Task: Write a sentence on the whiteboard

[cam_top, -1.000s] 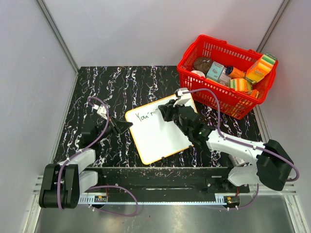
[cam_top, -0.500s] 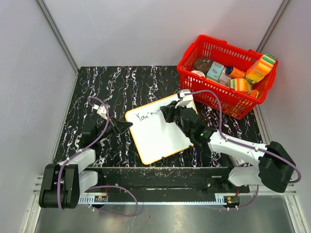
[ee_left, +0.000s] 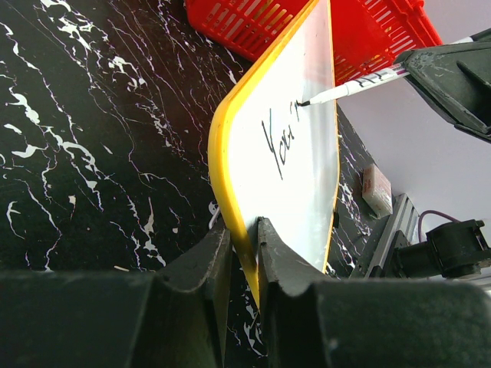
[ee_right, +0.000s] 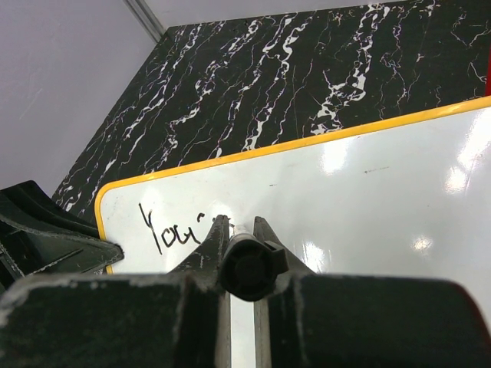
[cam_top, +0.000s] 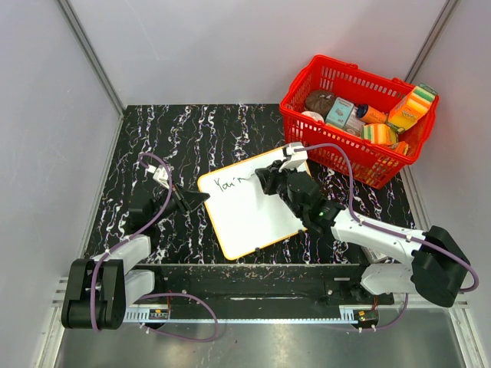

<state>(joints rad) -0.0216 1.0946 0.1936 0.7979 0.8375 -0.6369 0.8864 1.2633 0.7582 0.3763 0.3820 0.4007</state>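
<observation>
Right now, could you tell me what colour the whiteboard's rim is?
The whiteboard's rim is yellow-orange, clearest in the left wrist view.

The right end effector (cam_top: 266,179), clamped on the marker (ee_left: 360,83), has slid a little to the right along the far edge of the whiteboard (cam_top: 249,218). A touch more of the black writing (cam_top: 229,183) now shows beside it. The right arm's white forearm (cam_top: 376,230) has followed. Its black shoulder block (cam_top: 439,268) has swung slightly right and toward the near edge of the worktop (cam_top: 199,130).
</observation>
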